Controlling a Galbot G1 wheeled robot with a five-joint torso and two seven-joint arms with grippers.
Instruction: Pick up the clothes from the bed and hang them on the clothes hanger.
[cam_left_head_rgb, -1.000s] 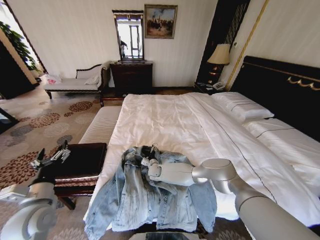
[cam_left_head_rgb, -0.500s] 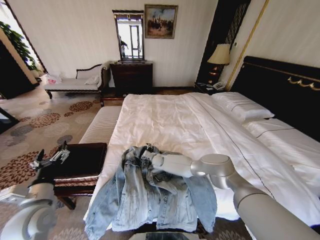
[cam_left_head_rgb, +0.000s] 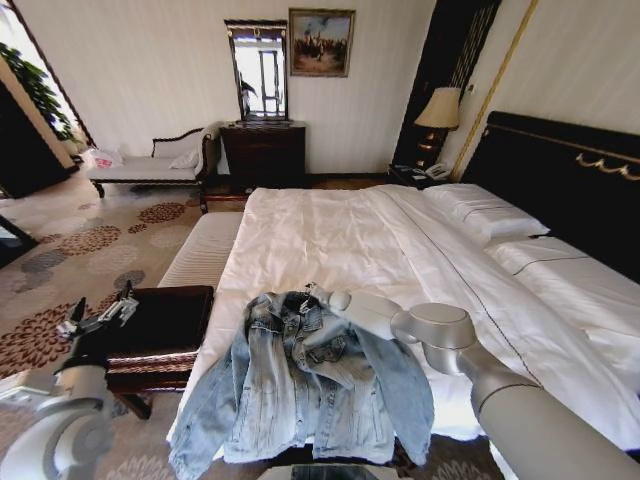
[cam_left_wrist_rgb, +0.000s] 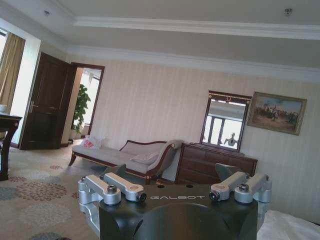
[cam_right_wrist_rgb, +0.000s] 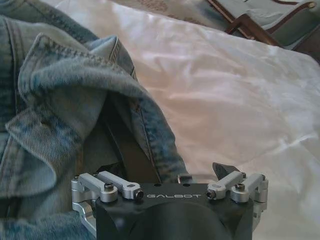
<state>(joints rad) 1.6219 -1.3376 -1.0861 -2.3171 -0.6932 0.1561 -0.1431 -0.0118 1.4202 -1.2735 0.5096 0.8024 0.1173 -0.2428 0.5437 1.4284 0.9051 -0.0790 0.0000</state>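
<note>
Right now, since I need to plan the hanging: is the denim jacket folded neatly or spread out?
Spread out and rumpled: the denim jacket sprawls over the bed's near edge, hem draping off, collar bunched by the right hand.

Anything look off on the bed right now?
The denim jacket lies rumpled at the bed's near edge, one sleeve trailing over the side. Its collar is bunched up where the right claw sits. Left claw waits beside the bed. Nothing damaged.
</note>
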